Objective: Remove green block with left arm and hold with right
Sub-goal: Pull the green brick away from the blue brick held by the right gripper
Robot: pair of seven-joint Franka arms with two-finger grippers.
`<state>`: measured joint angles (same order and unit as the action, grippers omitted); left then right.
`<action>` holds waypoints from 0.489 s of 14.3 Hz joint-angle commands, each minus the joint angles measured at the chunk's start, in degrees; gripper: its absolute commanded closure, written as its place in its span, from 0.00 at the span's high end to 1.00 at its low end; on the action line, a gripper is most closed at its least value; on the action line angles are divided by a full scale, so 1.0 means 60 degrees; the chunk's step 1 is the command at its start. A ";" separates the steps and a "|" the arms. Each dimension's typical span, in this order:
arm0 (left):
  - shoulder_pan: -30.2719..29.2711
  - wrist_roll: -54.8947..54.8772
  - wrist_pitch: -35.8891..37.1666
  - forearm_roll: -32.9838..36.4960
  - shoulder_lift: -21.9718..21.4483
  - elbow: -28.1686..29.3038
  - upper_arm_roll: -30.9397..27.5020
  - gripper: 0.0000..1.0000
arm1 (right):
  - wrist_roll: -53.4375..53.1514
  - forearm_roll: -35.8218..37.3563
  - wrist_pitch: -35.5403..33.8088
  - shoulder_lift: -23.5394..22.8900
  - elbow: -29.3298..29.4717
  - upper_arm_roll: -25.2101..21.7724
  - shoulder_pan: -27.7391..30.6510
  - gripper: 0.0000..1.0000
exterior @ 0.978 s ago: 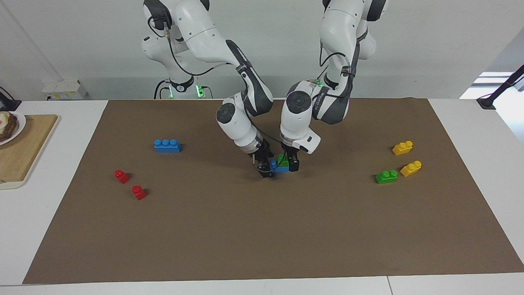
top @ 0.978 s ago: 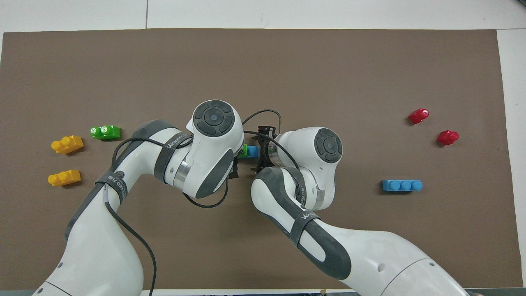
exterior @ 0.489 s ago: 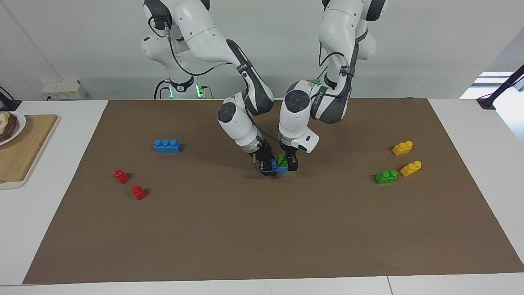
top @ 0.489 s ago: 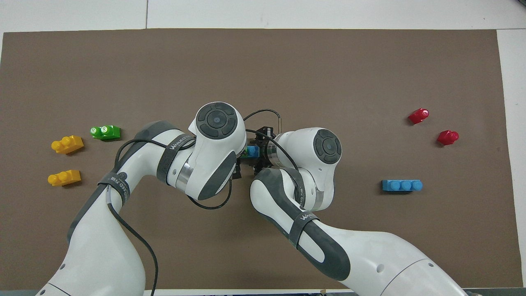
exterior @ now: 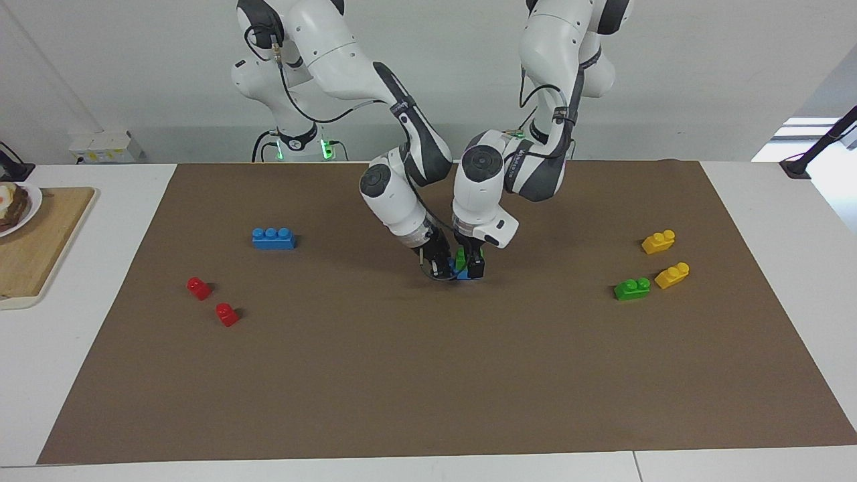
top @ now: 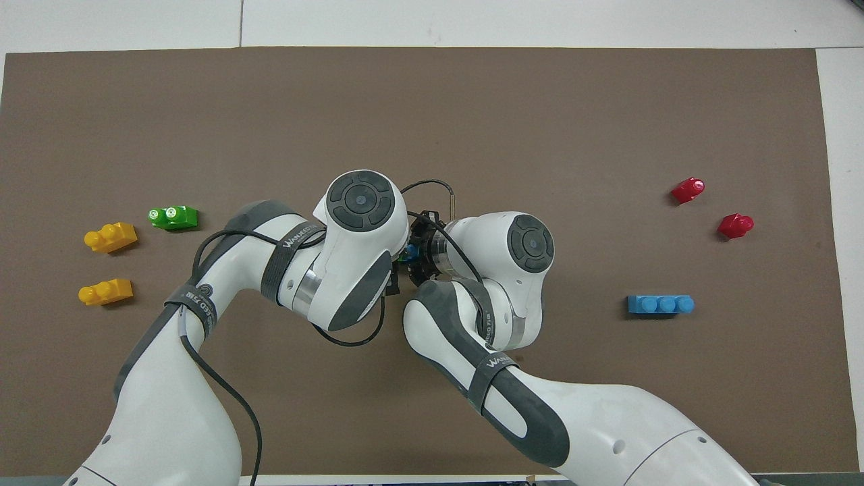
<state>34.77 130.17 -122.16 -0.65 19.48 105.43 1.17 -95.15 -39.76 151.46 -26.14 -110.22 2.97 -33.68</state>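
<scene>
A small green block (exterior: 460,258) sits on a short blue brick (exterior: 462,274) at the middle of the brown mat (exterior: 428,375). My left gripper (exterior: 469,265) comes down from above and is open over the green block. My right gripper (exterior: 439,266) comes in from the right arm's side and is shut on the blue brick. In the overhead view both wrists cover the pair; only a bit of the blue brick (top: 409,253) shows. A second green block (exterior: 632,288) lies loose toward the left arm's end; it also shows in the overhead view (top: 173,217).
Two yellow bricks (exterior: 658,241) (exterior: 672,275) lie by the loose green block. A blue three-stud brick (exterior: 273,237) and two red pieces (exterior: 199,288) (exterior: 227,314) lie toward the right arm's end. A wooden board (exterior: 33,248) with a plate (exterior: 23,207) is off the mat there.
The right gripper has closed on the blue brick; the left gripper is still open. The loose bricks have not moved.
</scene>
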 commanded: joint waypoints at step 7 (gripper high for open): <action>0.0182 0.0102 -0.0266 0.0153 -0.0391 0.0636 -0.0121 0.87 | -0.0182 -0.0345 0.0451 -0.0140 0.0031 -0.0026 -0.0172 0.00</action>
<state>34.90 130.19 -122.18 -0.65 19.38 105.93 1.17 -95.88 -39.78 152.36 -26.33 -110.25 2.95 -34.11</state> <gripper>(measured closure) 0.097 0.652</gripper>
